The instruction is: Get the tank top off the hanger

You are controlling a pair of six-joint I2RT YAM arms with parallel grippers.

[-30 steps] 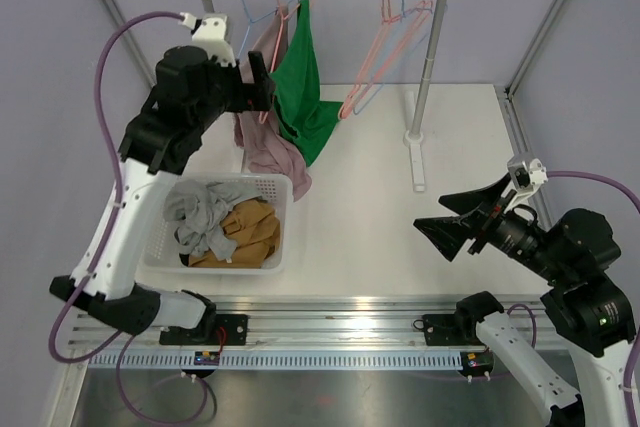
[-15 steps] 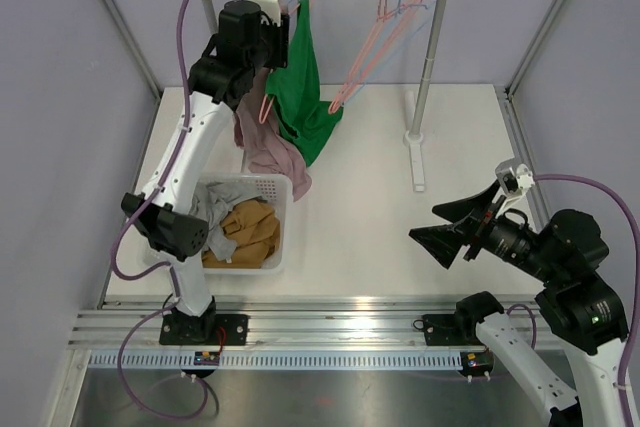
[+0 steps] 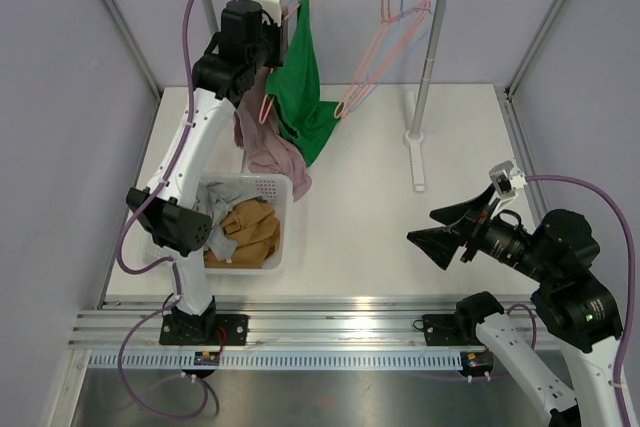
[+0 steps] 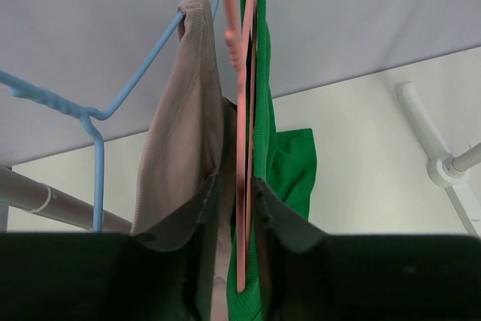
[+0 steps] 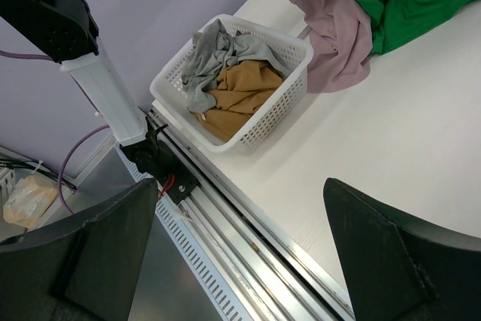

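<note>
Green tank top [image 3: 302, 87], pink hanger [image 4: 246, 110]

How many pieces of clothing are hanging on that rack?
2: a green top on a pink hanger and a mauve-beige garment just left of it, draping toward the basket. Folds may hide more.

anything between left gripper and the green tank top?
Nothing visible. The left gripper already straddles the pink hanger and the green tank top; the beige garment hangs right beside its other finger.

White table [image 3: 370, 197], white laundry basket [image 3: 262, 187] at its left, clothes rack foot [image 3: 415, 152] standing mid-back
</note>
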